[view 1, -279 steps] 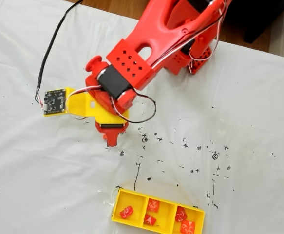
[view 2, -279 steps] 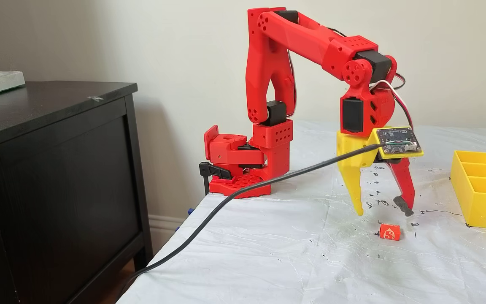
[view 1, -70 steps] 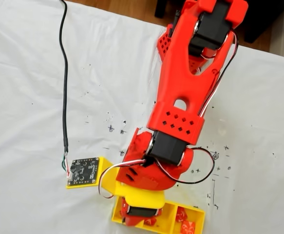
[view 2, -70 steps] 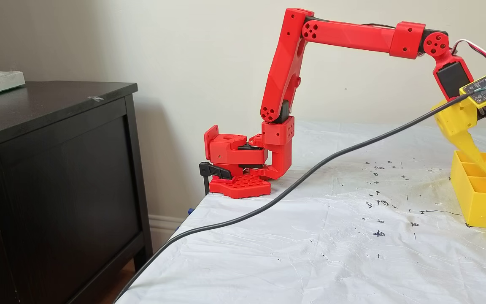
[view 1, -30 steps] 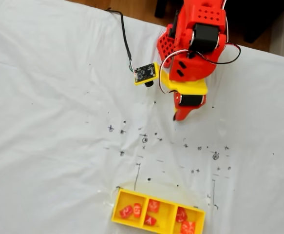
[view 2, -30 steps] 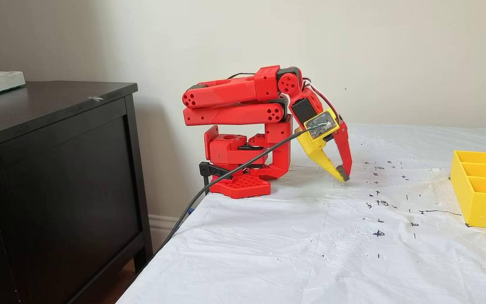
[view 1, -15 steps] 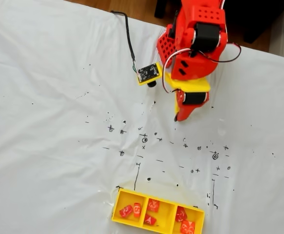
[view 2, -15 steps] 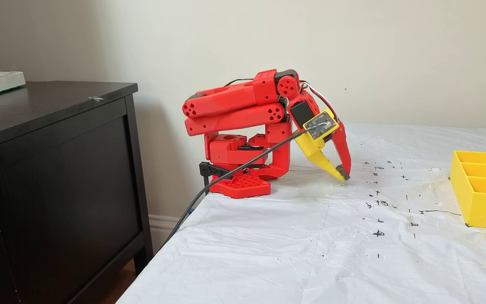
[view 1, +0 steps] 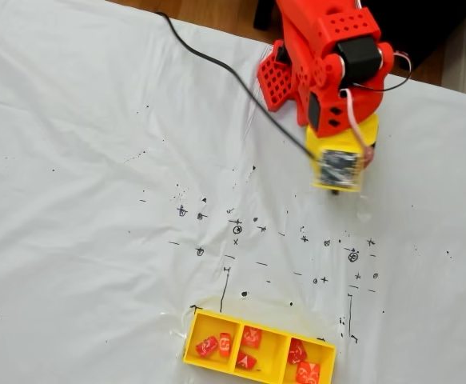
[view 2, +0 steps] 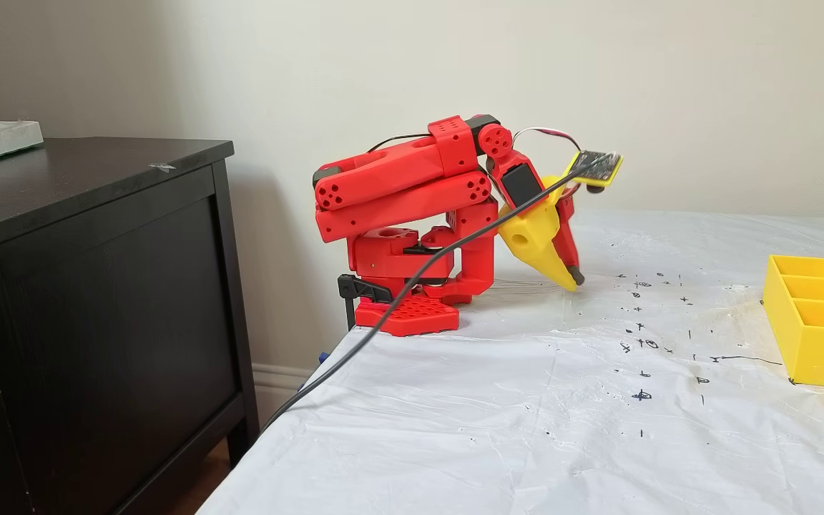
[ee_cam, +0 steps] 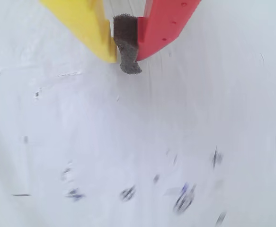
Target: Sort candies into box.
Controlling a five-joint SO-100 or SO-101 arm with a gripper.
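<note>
The yellow box (view 1: pixel 189 340) lies at the lower edge of a fixed view, seen from above. Several red candies sit in it, two per compartment, for example one (view 1: pixel 207 346) on the left, one (view 1: pixel 251 336) in the middle and one (view 1: pixel 307 373) on the right. From the side, in another fixed view, the box (view 2: pixel 820 354) stands at the far right. My gripper (view 2: pixel 573 281) hangs tip-down close to the arm's base, far from the box. In the wrist view the gripper (ee_cam: pixel 126 52) is shut, its yellow and red fingers meeting on a dark pad with nothing between them.
The folded red arm and its base (view 2: pixel 405 315) stand at the table's back edge. A black cable (view 2: pixel 383 322) runs from the camera board (view 1: pixel 338 168) off the table's edge. A dark cabinet (view 2: pixel 97 286) stands left of the table. Pen marks dot the white sheet.
The wrist has rolled, swinging the camera board from the gripper's side up to its top, and the cable moved with it. The arm stays folded and the gripper stays shut.
</note>
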